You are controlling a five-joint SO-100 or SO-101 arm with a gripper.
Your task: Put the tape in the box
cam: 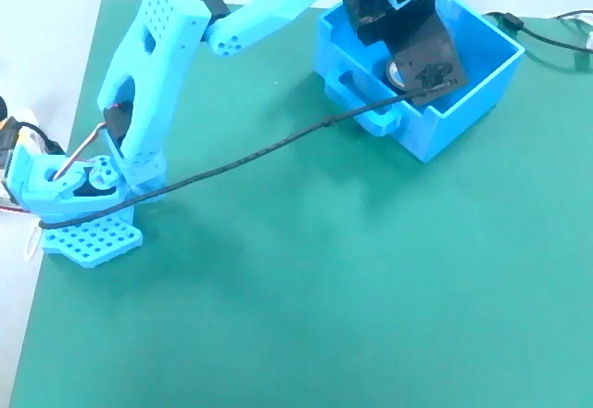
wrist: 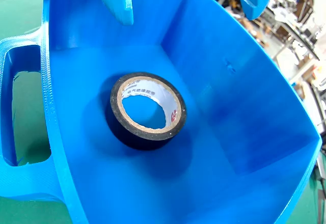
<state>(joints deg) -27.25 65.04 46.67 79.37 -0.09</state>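
The black tape roll [wrist: 147,113] with a whitish core lies flat on the floor of the blue box [wrist: 229,81], touching neither finger. My gripper [wrist: 191,0] hangs above it with its two blue fingers [wrist: 122,2] partly open and holding nothing. In the fixed view the box [cam: 445,125] stands at the back right of the green mat, its loop handle [cam: 357,88] facing left. The gripper [cam: 422,74] hovers above the box, and its black block covers most of the tape; only a pale round bit [cam: 397,72] shows.
The blue arm's base [cam: 79,204] stands at the left edge of the green mat [cam: 324,287]. A black cable [cam: 259,153] runs from the base over the mat to the gripper's black block. More cables [cam: 556,28] lie behind the box at the right.
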